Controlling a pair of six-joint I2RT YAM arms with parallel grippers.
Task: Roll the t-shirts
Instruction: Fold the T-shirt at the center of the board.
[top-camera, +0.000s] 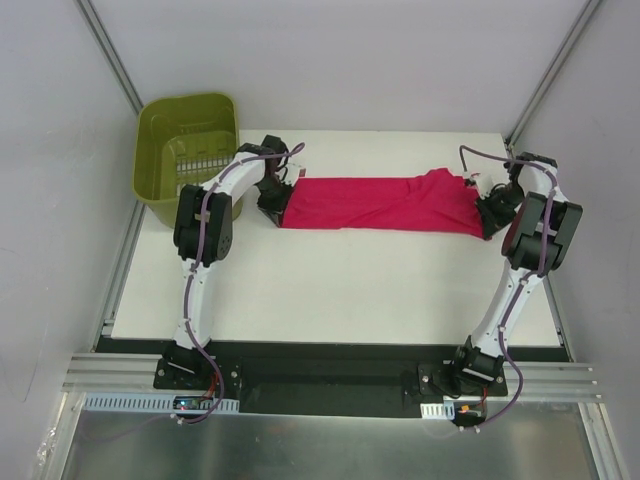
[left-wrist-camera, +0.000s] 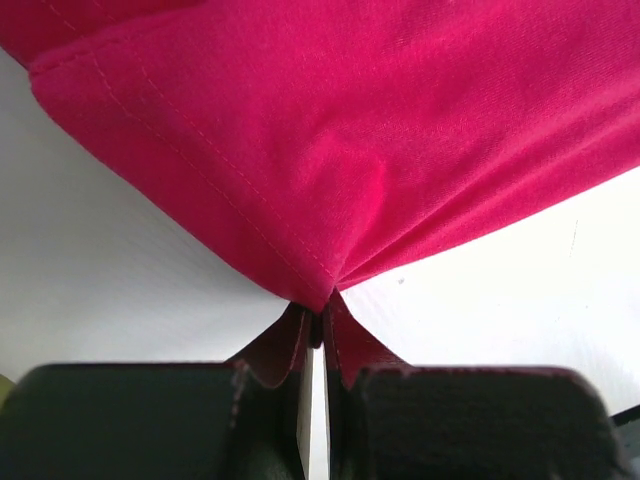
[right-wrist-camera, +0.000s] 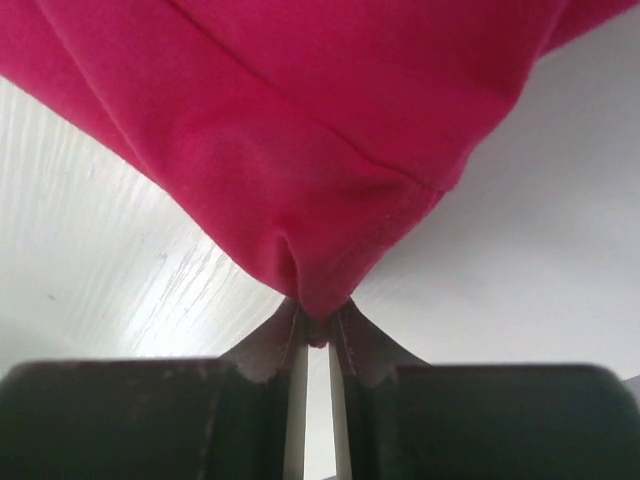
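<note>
A magenta-red t-shirt (top-camera: 380, 204) lies folded into a long band across the far half of the white table (top-camera: 330, 290). My left gripper (top-camera: 277, 208) is at the band's left end. In the left wrist view the left gripper (left-wrist-camera: 318, 318) is shut on a hemmed corner of the t-shirt (left-wrist-camera: 360, 130), which fans out from the fingertips. My right gripper (top-camera: 488, 218) is at the band's right end. In the right wrist view the right gripper (right-wrist-camera: 318, 325) is shut on a bunched tip of the t-shirt (right-wrist-camera: 300, 150).
A green slotted basket (top-camera: 188, 150) stands at the table's far left corner, just behind the left arm. Grey walls with metal rails close in on both sides. The black base plate (top-camera: 330, 375) runs along the near edge.
</note>
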